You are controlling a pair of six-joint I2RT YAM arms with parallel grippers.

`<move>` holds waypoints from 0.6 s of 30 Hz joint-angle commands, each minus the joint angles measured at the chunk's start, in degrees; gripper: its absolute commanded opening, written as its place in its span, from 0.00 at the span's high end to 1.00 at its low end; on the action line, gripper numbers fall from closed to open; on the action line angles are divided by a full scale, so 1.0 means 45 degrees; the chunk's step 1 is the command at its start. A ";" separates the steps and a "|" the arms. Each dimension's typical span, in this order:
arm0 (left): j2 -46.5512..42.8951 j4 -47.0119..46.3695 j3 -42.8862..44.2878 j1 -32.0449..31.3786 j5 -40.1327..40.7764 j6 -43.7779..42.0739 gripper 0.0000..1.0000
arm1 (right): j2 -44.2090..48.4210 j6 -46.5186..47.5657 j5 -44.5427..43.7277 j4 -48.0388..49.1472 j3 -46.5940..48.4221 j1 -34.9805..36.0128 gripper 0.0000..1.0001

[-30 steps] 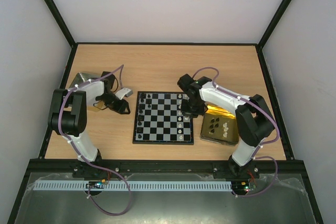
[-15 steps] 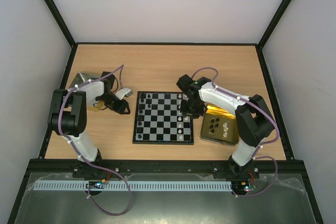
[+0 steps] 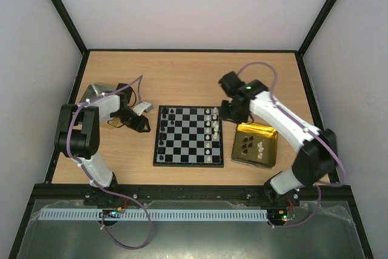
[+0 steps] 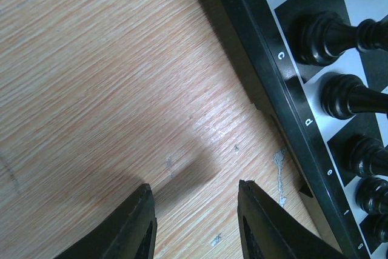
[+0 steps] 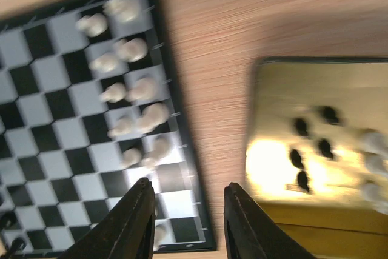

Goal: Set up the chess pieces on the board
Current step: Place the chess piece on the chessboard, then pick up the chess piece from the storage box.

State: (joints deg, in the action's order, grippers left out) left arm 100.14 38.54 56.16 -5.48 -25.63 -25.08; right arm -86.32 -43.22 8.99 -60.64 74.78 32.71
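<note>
Two arms, one board, one tin, many small pieces; entries run from largest to smallest.

- Surface (image 3: 182, 77): pale wood, carrying everything below.
- Right arm (image 3: 285, 122): changed. A second ago it bent low over the board's right edge. Now it is swung up and outward, its wrist above the strip of wood between board and tin.
- Right fingers (image 5: 134, 222): spread, nothing between them. Judged: a piece has just been let go on the right-hand side, and the arm is free to fetch another.
- Left arm (image 3: 82, 131): unchanged, low beside the board's left edge.
- Left fingers (image 4: 136, 235): spread and empty above bare wood.
- Board (image 3: 188, 141): centre of the surface, between the arms, unmoved.
- Gold tin (image 3: 268, 134): just right of the board, not touching it.
- White pieces (image 3: 213, 127): in the two right-hand files, with gaps.
- Black pieces (image 3: 163, 121): along the left edge.
- Loose pieces (image 3: 245, 144): dark and cream, lying in the tin, so the set-up is only part done.

View notes: the top view alone gives the whole layout. The left wrist view alone shows the border letters (image 4: 280, 56) and the black figures close up. The right wrist view, blurred, shows the white files standing unevenly and several dark pieces in the tin.
</note>
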 commanded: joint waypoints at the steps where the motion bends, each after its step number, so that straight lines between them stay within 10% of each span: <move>1: 0.0293 0.0160 -0.0429 -0.0014 0.0413 -0.0149 0.61 | 0.1834 0.0034 -0.0945 -0.1639 -0.1838 -0.2026 0.70; 18: 0.0580 0.0497 0.0115 -0.0053 0.0309 -0.0123 0.61 | 0.2588 0.0804 -0.0534 -0.0021 -0.5551 -0.4593 0.70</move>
State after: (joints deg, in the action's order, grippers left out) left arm 100.79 39.59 57.10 -5.48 -25.69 -25.08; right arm -74.37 -40.95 7.31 -62.28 50.92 13.23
